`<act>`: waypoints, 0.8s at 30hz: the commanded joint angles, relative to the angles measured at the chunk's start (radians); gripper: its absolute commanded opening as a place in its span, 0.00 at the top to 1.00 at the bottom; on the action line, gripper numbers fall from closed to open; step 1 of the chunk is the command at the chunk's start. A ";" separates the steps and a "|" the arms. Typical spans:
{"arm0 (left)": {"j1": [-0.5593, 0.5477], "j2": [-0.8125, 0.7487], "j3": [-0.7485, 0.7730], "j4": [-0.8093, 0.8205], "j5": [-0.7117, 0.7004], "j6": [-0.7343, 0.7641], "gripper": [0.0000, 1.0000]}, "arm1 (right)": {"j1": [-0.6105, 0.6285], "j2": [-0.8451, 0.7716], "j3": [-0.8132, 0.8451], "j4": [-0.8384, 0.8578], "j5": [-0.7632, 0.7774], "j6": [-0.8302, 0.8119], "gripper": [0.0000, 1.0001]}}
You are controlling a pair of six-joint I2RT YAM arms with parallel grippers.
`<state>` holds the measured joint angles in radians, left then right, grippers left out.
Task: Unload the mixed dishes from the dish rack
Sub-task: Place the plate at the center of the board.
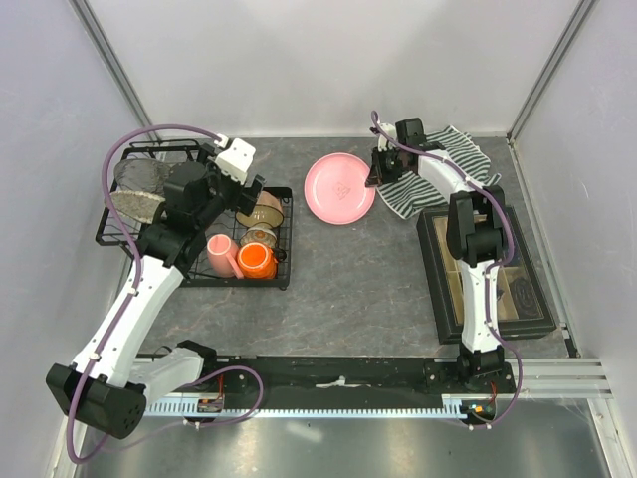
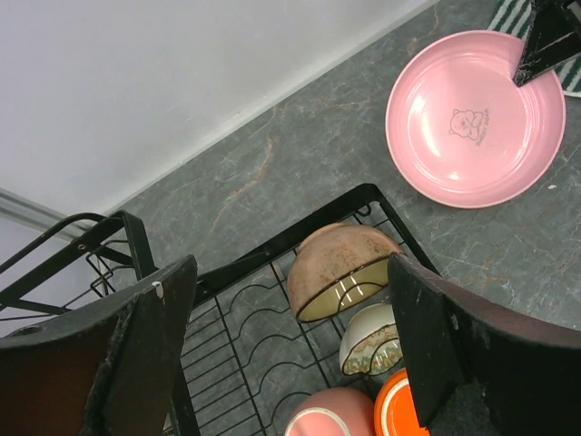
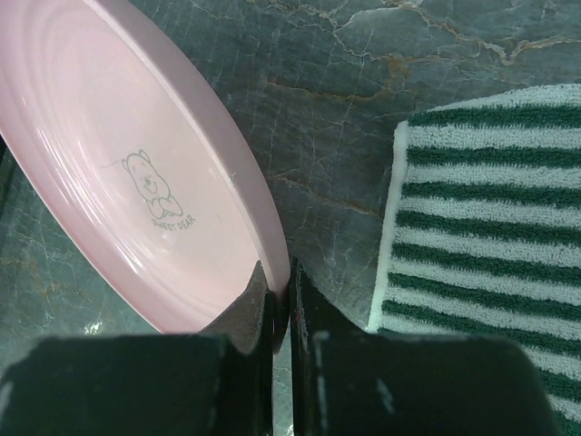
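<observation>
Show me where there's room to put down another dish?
Bare table lies between the dish rack, the pink plate and the dark box; a strip runs behind the plate. The rack's basket is crowded with bowls and mugs.

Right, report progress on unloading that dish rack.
Done: the pink plate is out of the dish rack. In hand: the right gripper pinches its rim; the left gripper hangs open above the tan-brown bowl. Left in the rack: that bowl, floral bowl, orange mug, pink mug, patterned oval dish.
</observation>
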<state>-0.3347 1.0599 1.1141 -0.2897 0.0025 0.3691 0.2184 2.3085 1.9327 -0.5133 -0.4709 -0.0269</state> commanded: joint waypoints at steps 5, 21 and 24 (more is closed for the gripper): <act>0.006 -0.040 -0.025 0.018 0.016 0.034 0.09 | -0.007 0.037 0.046 -0.030 0.000 -0.053 1.00; 0.006 -0.052 -0.053 0.024 0.013 0.047 0.09 | -0.007 0.101 0.057 -0.059 0.046 -0.088 0.72; 0.006 -0.055 -0.060 0.027 0.016 0.047 0.09 | -0.007 0.101 0.048 -0.059 0.049 -0.093 0.68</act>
<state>-0.3347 1.0267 1.0649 -0.2901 0.0059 0.3874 0.2081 2.3890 1.9728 -0.5583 -0.4686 -0.0669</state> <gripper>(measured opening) 0.913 0.307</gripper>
